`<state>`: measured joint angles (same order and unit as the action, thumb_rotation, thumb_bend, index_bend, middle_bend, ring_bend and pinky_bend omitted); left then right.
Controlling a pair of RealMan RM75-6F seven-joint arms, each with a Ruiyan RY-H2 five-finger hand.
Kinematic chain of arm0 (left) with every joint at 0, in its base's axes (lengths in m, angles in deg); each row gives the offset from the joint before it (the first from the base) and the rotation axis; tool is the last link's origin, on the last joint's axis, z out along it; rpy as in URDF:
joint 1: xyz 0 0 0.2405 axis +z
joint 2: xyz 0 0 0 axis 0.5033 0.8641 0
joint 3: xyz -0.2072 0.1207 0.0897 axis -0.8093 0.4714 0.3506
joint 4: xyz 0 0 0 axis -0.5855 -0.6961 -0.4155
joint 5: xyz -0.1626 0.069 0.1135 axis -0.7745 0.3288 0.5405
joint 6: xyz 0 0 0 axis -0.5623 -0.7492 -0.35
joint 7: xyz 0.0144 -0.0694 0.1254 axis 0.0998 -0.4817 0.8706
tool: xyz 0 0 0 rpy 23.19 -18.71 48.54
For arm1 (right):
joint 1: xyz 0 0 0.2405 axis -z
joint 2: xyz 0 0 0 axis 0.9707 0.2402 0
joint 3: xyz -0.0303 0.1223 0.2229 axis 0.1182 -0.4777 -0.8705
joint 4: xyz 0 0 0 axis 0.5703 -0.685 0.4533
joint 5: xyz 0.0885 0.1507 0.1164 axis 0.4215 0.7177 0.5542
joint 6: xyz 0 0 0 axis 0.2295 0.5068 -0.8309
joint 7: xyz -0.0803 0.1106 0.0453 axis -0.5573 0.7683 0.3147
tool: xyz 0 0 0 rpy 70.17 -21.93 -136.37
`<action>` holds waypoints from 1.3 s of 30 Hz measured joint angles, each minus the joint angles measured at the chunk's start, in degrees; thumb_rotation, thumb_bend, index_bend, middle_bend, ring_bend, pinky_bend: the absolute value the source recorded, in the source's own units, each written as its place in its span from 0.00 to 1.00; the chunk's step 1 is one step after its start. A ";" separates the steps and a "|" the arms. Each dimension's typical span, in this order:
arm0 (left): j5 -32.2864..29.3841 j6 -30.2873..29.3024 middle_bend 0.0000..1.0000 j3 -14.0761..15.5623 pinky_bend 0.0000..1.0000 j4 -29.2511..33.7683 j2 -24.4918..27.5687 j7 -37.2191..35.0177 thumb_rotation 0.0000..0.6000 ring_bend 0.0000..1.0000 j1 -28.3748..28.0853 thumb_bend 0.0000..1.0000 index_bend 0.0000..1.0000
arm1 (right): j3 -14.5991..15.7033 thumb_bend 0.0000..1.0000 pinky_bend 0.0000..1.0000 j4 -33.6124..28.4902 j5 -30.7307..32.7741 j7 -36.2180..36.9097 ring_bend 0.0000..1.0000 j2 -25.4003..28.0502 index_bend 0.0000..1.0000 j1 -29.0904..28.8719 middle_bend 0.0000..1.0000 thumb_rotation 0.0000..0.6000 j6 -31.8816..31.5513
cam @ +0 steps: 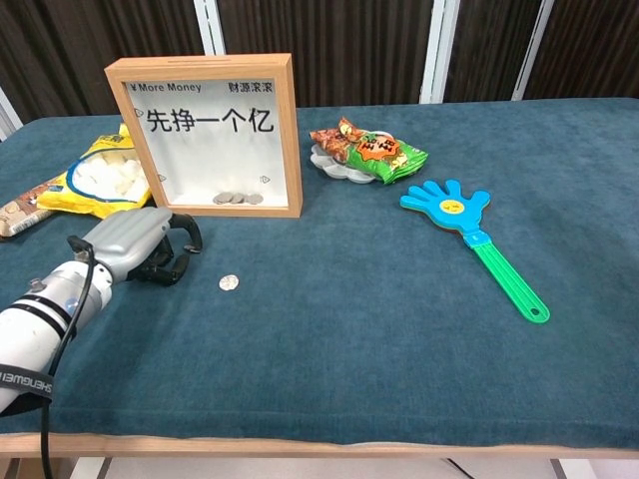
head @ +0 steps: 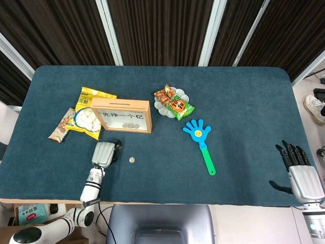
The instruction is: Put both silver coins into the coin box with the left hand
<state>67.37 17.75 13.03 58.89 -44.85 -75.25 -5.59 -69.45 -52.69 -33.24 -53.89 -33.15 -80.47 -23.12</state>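
The left hand (cam: 135, 242) lies low over the near left part of the blue table (cam: 399, 329), fingers curled in toward the palm; whether a silver coin sits pinched inside them cannot be told from either view. Just to its right, apart from the fingertips, one silver coin (cam: 229, 283) lies flat on the cloth. At the near right corner, the right hand (head: 299, 173) hangs at the table's edge, fingers spread and holding nothing.

Farther back, right of centre, a blue and green hand clapper (cam: 477, 239) lies with its handle pointing near and right. Behind the left hand stands the coin box (cam: 205, 135), a wooden frame with a clear front, upright, with a few coins resting on its floor. To its left lie a yellow snack bag (cam: 95, 180) and a brown snack packet (head: 62, 125), side by side. To the box's right, a small plate (head: 163, 108) carries two snack packets (cam: 369, 150).
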 measured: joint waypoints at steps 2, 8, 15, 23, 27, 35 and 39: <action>-0.34 0.10 1.00 -0.17 1.00 0.39 0.32 0.56 1.00 1.00 -0.07 0.38 0.42 | 0.02 0.15 0.00 -0.01 -0.06 -0.02 0.00 -0.01 0.00 -0.02 0.00 1.00 0.03; -1.22 -0.13 1.00 -0.97 1.00 0.19 0.46 0.89 1.00 1.00 -0.43 0.38 0.47 | 0.05 0.15 0.00 -0.06 -0.10 -0.36 0.00 -0.15 0.00 -0.14 0.00 1.00 0.24; -1.32 -1.23 1.00 -1.26 1.00 -0.06 0.67 0.29 1.00 1.00 -0.52 0.38 0.49 | 0.10 0.15 0.00 -0.07 -0.12 -0.56 0.00 -0.23 0.00 -0.23 0.00 1.00 0.44; -1.04 -2.41 1.00 -1.24 1.00 -0.66 0.43 -0.73 1.00 1.00 -0.57 0.37 0.49 | 0.14 0.15 0.00 -0.06 -0.04 -0.70 0.00 -0.23 0.00 -0.20 0.00 1.00 0.49; -0.88 -3.04 1.00 -1.28 1.00 -1.50 -0.05 -0.84 1.00 1.00 -0.75 0.37 0.49 | -0.01 0.15 0.00 -0.36 0.69 -1.07 0.00 -0.11 0.00 -0.28 0.00 1.00 1.01; -1.37 -2.88 1.00 -1.44 1.00 -3.44 -1.01 -0.33 1.00 1.00 -1.06 0.38 0.53 | 0.10 0.15 0.00 -0.49 0.64 -0.90 0.00 0.17 0.00 -0.22 0.00 1.00 1.02; -1.32 -3.29 1.00 -1.54 1.00 -4.28 -1.46 -0.67 1.00 1.00 -1.20 0.38 0.55 | 0.16 0.15 0.00 -0.56 0.59 -0.98 0.00 0.23 0.00 -0.32 0.00 1.00 1.27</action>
<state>66.05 14.46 11.48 54.61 -46.32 -75.92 -6.79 -69.29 -53.24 -32.65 -54.87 -32.93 -80.78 -21.86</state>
